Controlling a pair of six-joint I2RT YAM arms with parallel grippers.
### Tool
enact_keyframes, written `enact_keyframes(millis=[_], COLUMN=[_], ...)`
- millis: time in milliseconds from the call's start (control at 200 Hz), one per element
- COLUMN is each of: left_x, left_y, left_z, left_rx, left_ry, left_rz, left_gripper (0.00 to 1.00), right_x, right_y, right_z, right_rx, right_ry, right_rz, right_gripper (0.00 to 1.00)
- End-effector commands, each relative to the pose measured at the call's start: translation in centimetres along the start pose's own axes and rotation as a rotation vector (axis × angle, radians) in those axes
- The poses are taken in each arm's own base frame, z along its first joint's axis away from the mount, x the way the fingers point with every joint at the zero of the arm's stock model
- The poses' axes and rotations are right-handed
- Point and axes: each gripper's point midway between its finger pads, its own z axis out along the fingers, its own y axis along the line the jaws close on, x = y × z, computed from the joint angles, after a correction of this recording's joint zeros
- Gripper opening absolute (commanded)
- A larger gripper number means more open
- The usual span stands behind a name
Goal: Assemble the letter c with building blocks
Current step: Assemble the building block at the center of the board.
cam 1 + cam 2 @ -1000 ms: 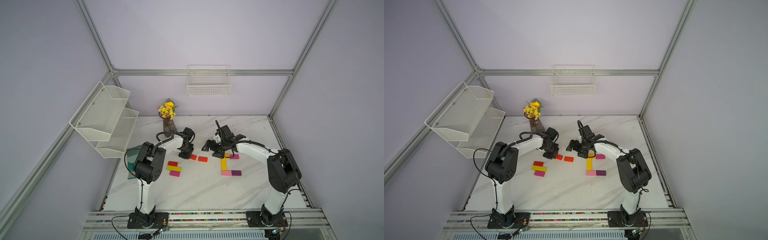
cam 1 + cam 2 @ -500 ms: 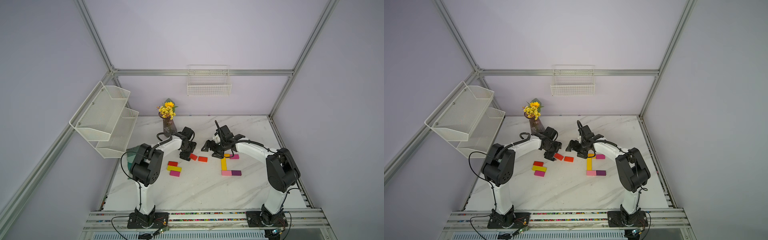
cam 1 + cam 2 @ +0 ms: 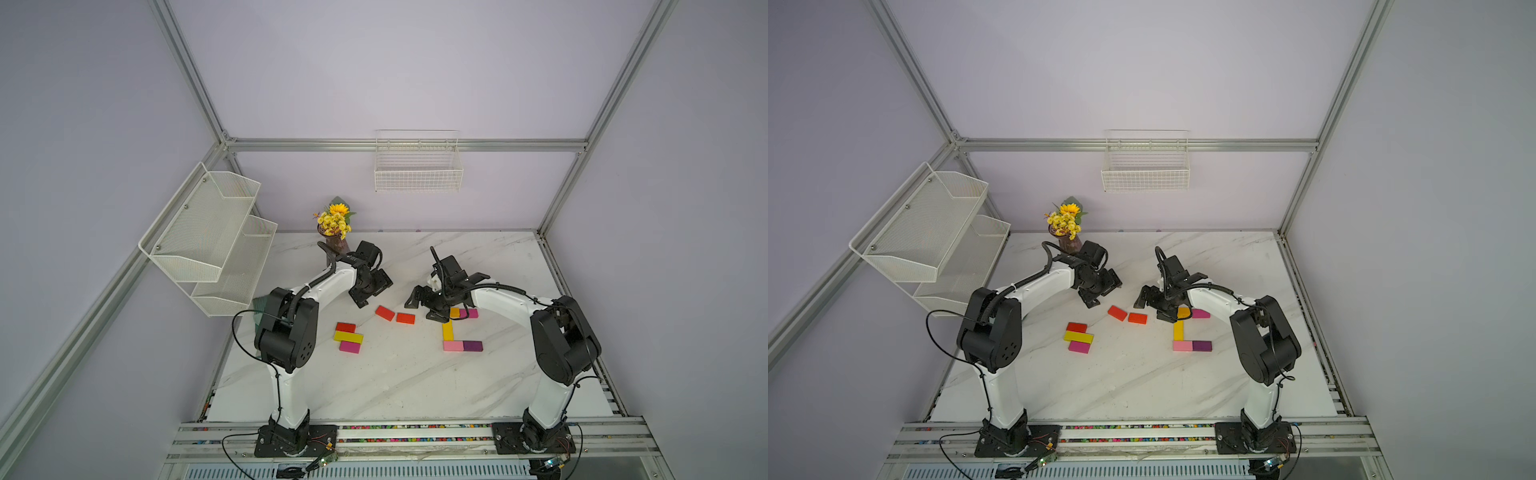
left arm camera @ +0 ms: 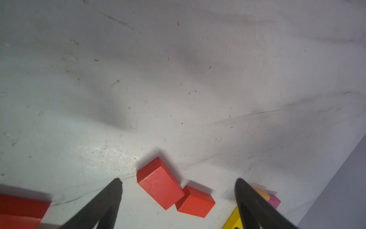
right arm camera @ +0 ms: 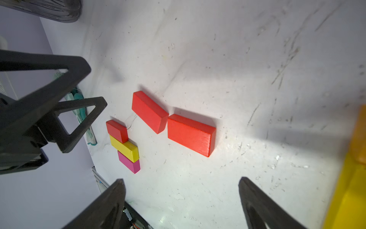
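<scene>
Having spread wide, the left claw (image 3: pixel 371 293) has released the red block (image 3: pixel 385 313); right claw (image 5: pixel 181 181) gapes empty.

Left hand (image 3: pixel 372 293) opened from shut, red block (image 3: pixel 385 313) let go, lying askew against orange-red block (image 3: pixel 405 318)

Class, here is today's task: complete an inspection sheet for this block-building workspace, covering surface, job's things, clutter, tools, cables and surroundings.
Surface: marble table, scuffed.
Job's things: unfinished C of orange block, magenta block, yellow block, pink block, purple block; red block and orange-red block corner to corner mid-table; spare row of red, yellow, magenta.
Clutter: flower vase; teal cloth at the table edge.
Tools: left tool open, empty; right tool open, empty.
Cables: black cable along the right arm; loose loop by the left arm.
Surroundings: wire basket, mesh shelf, metal frame.
</scene>
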Motion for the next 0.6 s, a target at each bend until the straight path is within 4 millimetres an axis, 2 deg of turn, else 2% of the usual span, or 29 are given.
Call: enact_keyframes(millis=[0,210,595], left_x=[-0.3,0.4,1.5], left_y=[-1.0,-1.5,-2.0], left_z=[0.7,2.2,2.6], left_rx=[0.035,0.064,0.115], left_ry=[0.007,0.047,0.073], left_rz=[0.165,0.174,0.145], left_gripper=[0.89,0.89,0.89], right_x=[-1.0,-0.9,-1.1], right_y=[1.0,0.7,0.7], right_z=[-1.3,-1.3,-0.9], right_rx=[-0.033,-0.024,-0.029], right_ry=[-0.064,-0.069,-0.067], right_rz=[0.002,0.015,0.023], right_gripper=[0.91,0.91,0.91])
